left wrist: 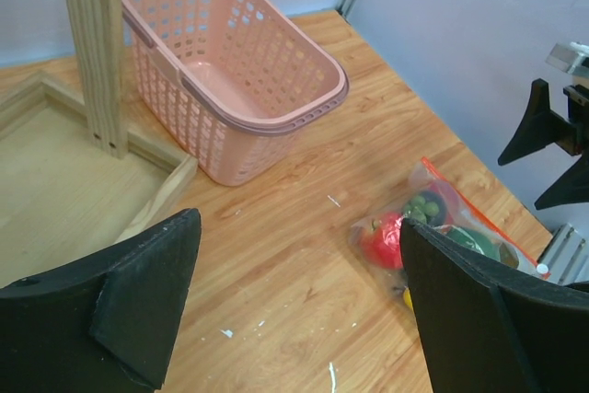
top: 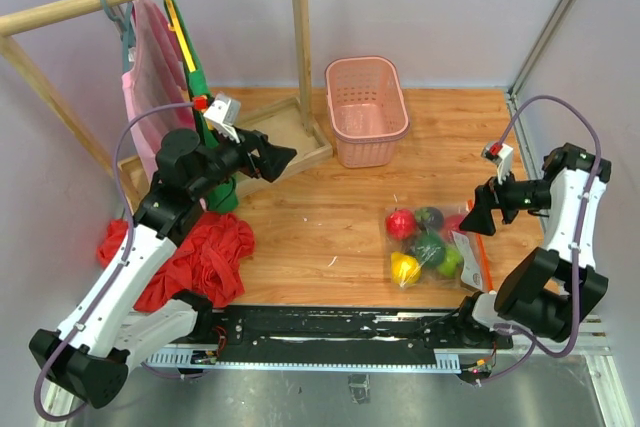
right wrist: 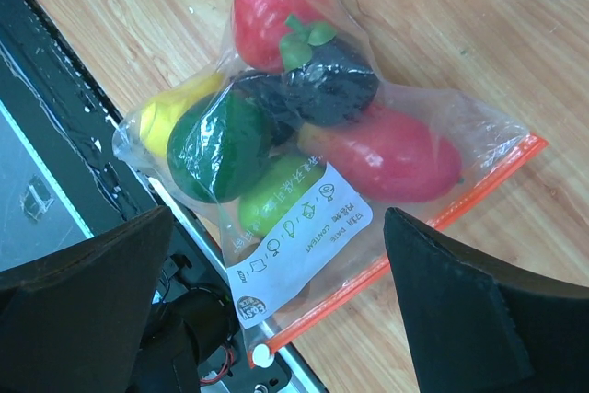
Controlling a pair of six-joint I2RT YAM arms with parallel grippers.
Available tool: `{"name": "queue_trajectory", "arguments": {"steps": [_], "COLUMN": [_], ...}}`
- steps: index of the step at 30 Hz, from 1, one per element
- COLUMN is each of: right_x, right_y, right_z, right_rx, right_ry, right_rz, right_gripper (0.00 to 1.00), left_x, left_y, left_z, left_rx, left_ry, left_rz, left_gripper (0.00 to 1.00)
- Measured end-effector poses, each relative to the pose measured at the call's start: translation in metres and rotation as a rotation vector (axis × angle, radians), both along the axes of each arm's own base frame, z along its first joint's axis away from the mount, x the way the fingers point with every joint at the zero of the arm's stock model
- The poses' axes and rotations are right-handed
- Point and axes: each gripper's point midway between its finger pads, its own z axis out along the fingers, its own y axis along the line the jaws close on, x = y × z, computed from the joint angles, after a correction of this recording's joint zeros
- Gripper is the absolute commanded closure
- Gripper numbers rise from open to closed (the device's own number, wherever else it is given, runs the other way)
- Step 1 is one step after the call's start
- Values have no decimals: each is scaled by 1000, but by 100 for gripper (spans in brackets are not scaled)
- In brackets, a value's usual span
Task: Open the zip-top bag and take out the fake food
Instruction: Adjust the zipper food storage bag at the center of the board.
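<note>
Lying beneath the wide-spread right gripper (top: 474, 219), the zip-top bag (right wrist: 442, 121) looked limp and slippery; its zip strip (right wrist: 442, 216) seemed the surest hold.

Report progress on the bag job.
Nothing done yet: the zip-top bag lies on the table, zip strip apparently shut, fake food inside. In hand: right gripper hovers open above it; left gripper open, empty. Left: unzip, take pieces out.
</note>
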Motion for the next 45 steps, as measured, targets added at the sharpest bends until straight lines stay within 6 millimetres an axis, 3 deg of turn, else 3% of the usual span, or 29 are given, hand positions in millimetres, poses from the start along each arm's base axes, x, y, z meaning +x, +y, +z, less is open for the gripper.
{"name": "queue_trajectory", "arguments": {"steps": [7, 18, 24, 28, 31, 34, 38, 45], "right_x": [-7, -1, 6, 12, 13, 13, 17, 14], "right_y": [2, -7, -47, -74, -82, -85, -87, -74], "right_z": [-5, -4, -32, -66, -89, -104, -117, -137], "right_rx": [-22, -36, -52, -39, -47, -50, -34, 70], "right_ry": [-11, 34, 151, 259, 311, 341, 362, 456], "right_rz": [-16, -173, -350, -406, -408, -406, -405, -368], "right_gripper": [1, 2, 1, 2, 0, 5, 19, 40], "left_x": [-10, -37, -47, -48, -46, -45, -49, -53], "left_y": [-18, -68, -85, -88, -86, -83, -75, -69], "left_z": [-8, -29, -38, -37, -36, -31, -21, -10], "left_rx": [10, 33, 21, -9, -35, -64, -131, -190], "left_ry": [-19, 28, 81, 106, 121, 129, 116, 109], "left_rz": [-62, -148, -138, -112, -84, -59, -39, -28], "left_gripper": [9, 10, 12, 12, 12, 12, 12, 12]}}
